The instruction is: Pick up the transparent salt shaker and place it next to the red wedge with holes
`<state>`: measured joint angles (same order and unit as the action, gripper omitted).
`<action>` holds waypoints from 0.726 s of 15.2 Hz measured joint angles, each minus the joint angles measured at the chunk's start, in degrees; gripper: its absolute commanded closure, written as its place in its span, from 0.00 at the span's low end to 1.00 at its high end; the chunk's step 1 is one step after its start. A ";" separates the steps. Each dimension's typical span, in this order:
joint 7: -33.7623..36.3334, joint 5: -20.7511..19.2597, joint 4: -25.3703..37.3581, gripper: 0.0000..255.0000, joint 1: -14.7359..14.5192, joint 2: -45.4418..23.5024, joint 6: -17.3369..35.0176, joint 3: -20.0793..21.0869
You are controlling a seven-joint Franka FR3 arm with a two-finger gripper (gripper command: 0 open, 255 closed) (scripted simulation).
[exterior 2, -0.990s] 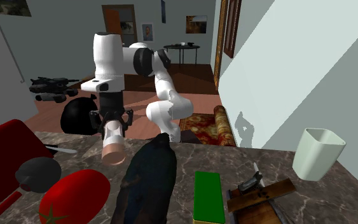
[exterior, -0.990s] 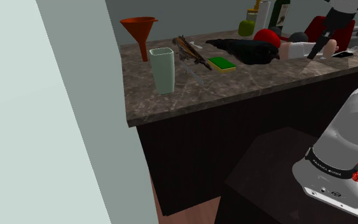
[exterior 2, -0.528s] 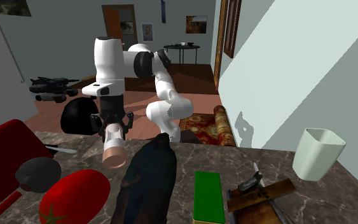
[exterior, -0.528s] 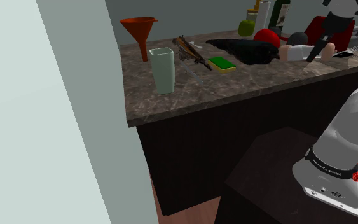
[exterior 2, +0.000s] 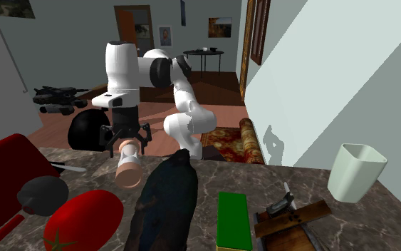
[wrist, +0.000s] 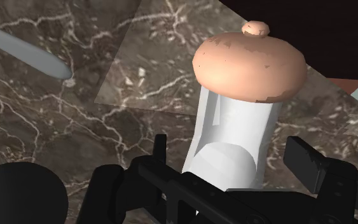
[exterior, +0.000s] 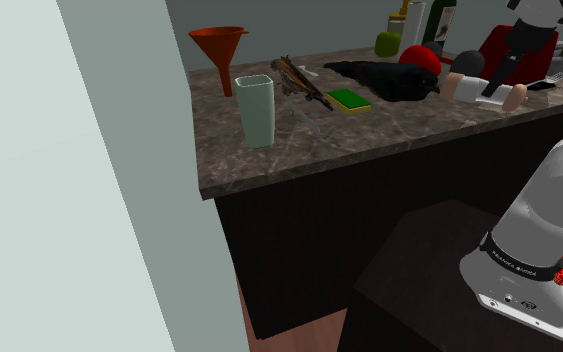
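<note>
1. Nearest in the second exterior view, a red dome [exterior 2: 85, 217], a black lump [exterior 2: 167, 207] and a green block [exterior 2: 233, 221] are seen on the marbled tabletop [exterior 2: 313, 239].
2. At that view's left the red wedge [exterior 2: 6, 167] is set, with a dark round thing [exterior 2: 42, 194] in front of it.
3. Further back, near the tabletop's far edge, the shaker [exterior 2: 127, 165] is found. It has a white body and a peach cap, and it is placed between the wedge and the black lump, apart from both.
4. A grey blade [exterior 2: 67, 168] is seen between the shaker and the wedge.
5. Just behind the shaker the gripper [exterior 2: 127, 142] is poised. Its fingers [wrist: 304, 162] are spread wide on either side of the white body. In the wrist view a gap is seen at each finger, so the shaker is not clasped.
6. Beyond the tabletop the white arm [exterior 2: 181, 100] is seen, above a patterned rug [exterior 2: 224, 139].
</note>
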<state>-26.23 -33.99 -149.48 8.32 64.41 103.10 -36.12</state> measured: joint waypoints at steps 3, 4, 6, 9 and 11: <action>-0.53 1.92 3.31 0.00 -0.22 0.44 -3.81 2.34; -0.59 2.81 5.04 0.00 -0.57 0.13 -5.32 3.34; -0.73 3.33 6.00 0.00 -0.63 0.18 -6.39 3.96; -0.78 3.43 6.13 0.00 -0.60 0.27 -6.66 4.09; -0.79 3.44 6.15 0.00 -0.59 0.28 -6.69 4.11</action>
